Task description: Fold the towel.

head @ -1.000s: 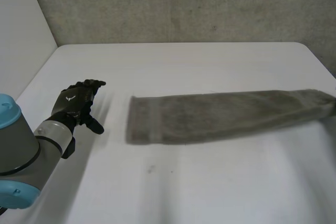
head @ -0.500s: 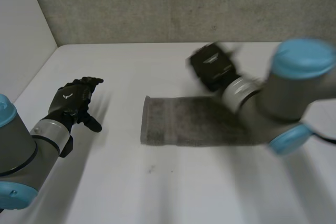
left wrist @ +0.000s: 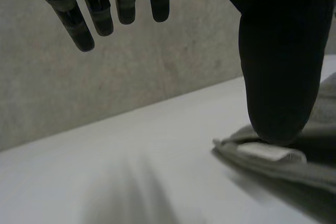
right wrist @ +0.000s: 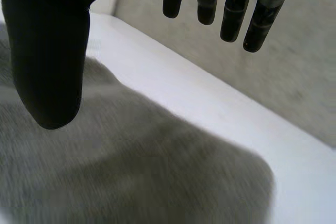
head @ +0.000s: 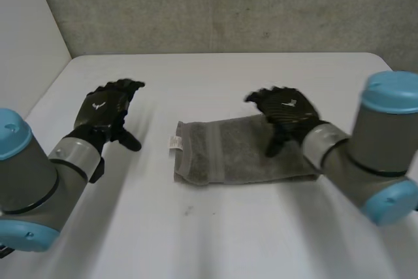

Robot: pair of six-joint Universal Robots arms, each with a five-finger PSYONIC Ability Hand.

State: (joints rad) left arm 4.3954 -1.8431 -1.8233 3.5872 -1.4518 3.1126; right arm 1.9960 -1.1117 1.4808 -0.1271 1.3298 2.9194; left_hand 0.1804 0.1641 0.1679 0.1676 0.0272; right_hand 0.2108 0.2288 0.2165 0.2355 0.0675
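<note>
Head view: grey rectangular terry towel (head: 235,151) flat on white table (head: 215,240), right hand (head: 287,112) over its right half, left hand (head: 104,112) apart to its left, both loosely spread, empty.

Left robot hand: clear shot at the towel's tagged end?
Probably yes. The left robot hand is open, with only bare table between it and the tag on the towel. The right robot hand is over the other end, out of the way.

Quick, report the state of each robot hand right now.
Left robot hand: open, fingers relaxed, holding nothing, beside the towel.
Right robot hand: open, fingers straight, above the towel, holding nothing.
</note>
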